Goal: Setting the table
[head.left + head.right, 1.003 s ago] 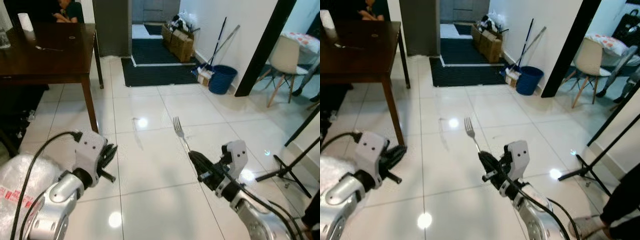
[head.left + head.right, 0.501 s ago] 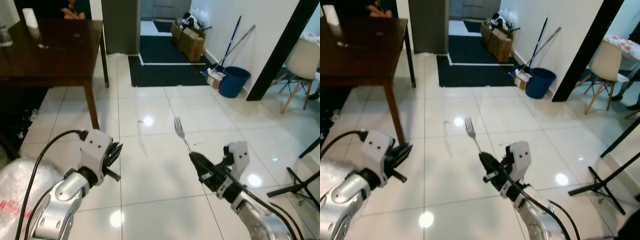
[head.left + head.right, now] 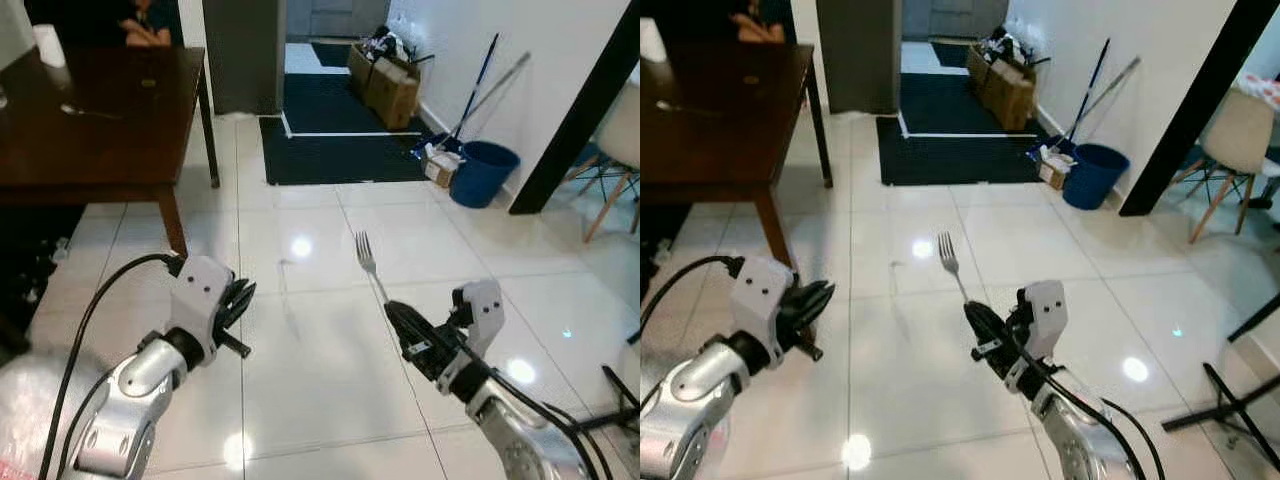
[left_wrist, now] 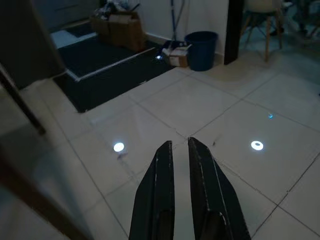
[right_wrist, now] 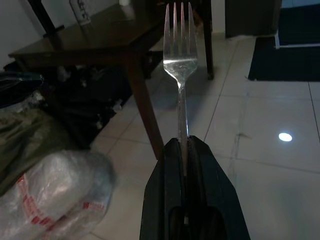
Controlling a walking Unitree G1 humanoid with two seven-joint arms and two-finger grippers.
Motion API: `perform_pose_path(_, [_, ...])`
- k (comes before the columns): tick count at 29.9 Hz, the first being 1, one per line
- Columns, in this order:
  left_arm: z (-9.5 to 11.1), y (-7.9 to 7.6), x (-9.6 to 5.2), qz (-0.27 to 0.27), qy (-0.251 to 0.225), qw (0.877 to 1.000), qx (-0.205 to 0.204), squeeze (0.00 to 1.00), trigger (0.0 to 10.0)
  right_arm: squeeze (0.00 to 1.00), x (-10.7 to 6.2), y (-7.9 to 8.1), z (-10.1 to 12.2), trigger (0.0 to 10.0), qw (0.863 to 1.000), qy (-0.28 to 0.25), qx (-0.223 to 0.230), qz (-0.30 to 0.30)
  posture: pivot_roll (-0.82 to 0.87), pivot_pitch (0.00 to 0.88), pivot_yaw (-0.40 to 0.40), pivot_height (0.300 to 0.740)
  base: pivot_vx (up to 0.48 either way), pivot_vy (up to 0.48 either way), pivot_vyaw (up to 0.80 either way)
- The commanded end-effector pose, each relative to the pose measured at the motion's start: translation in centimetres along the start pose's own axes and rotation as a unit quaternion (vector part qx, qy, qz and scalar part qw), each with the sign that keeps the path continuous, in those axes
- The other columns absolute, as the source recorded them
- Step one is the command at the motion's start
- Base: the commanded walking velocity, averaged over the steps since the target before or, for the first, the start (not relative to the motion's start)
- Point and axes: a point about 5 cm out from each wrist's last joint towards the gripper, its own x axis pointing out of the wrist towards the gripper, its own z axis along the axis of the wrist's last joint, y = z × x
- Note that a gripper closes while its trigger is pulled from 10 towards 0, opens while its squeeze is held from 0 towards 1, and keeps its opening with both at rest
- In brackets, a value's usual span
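A silver fork stands tines-up over the white tiled floor, its handle clamped in my right gripper, which is shut on it. In the right wrist view the fork rises from between the black fingers toward the dark wooden table. That table stands at the far left with a spoon and a white cup on it. My left gripper hangs shut and empty at the lower left; its fingers nearly touch.
A person sits behind the table. A dark mat lies ahead, with cardboard boxes, a blue bucket and a mop by the right wall. A plastic-wrapped bundle lies near the table leg.
The view has turned left: the table looks a little larger, and the chair has slid off to the right edge. The fork stays held upright in my right gripper.
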Motion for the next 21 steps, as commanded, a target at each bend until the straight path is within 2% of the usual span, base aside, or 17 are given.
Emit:
perform_pose_path(1, [-0.40, -0.44, 0.03, -0.011, 0.007, 1.000, 0.000, 0.00, 10.0, 0.00, -0.42, -0.36, -0.37, 10.0, 1.000, 0.005, 0.005, -0.011, 0.08, 0.082, 0.022, 0.740, 0.480, 0.000, 0.00])
perform_pose_path(21, [-0.17, -0.63, 0.36, -0.022, 0.001, 1.000, -0.001, 0.00, 10.0, 0.00, -0.56, -0.51, -0.58, 10.0, 1.000, 0.004, 0.007, -0.019, 0.08, 0.080, 0.034, 0.740, 0.480, 0.000, 0.00])
